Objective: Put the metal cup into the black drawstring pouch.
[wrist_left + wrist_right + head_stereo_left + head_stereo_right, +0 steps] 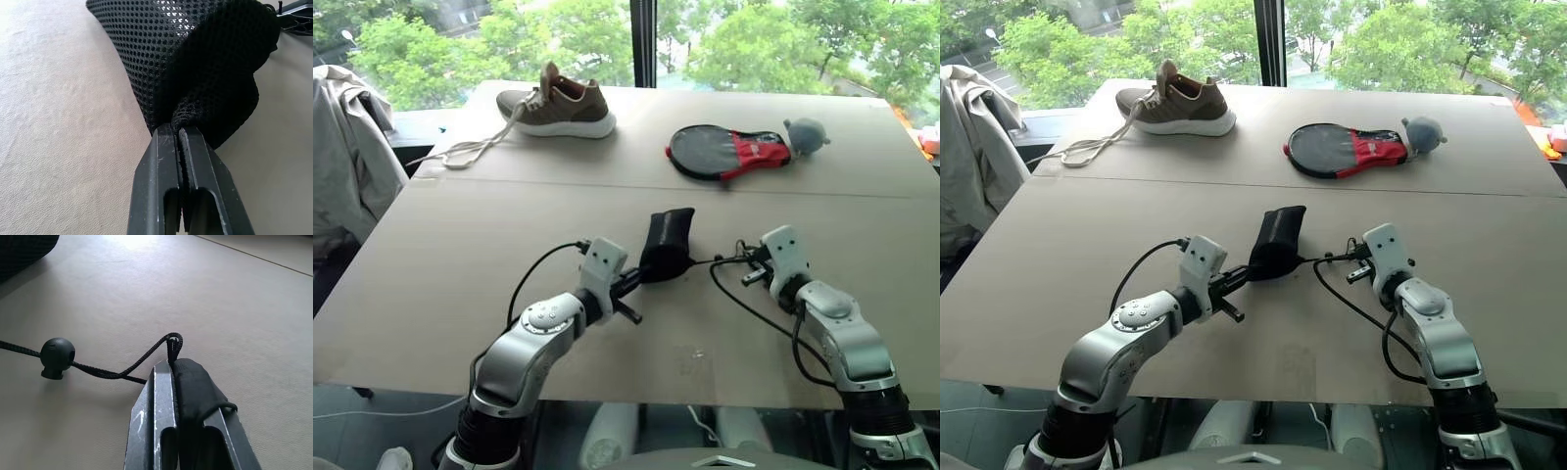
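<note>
The task looks close to its end, though the cup cannot be seen anywhere on the table; the pouch stands bulged and rounded, so I judge the cup is already inside it, hidden by the mesh fabric. What seems left is drawing the mouth closed and setting the pouch down. Going from the left: the left gripper has its fingers pressed together on a fold of the pouch's lower edge, as the left wrist view shows plainly, and it holds the pouch upright over the middle of the table, the fabric rising directly from the fingertips. From the pouch's right side a thin cord runs across toward the right arm, carrying a small round stopper that hangs above the table between pouch and gripper. The right gripper is closed on the looped end of that cord, with the loop poking out just past its fingers, so the pouch hangs between the two grippers: pinched at the left, tethered by the cord at the right. The cord hangs slack near the stopper, so I would guess the mouth is not yet fully cinched. The right gripper sits near the pouch but apart from it.
</note>
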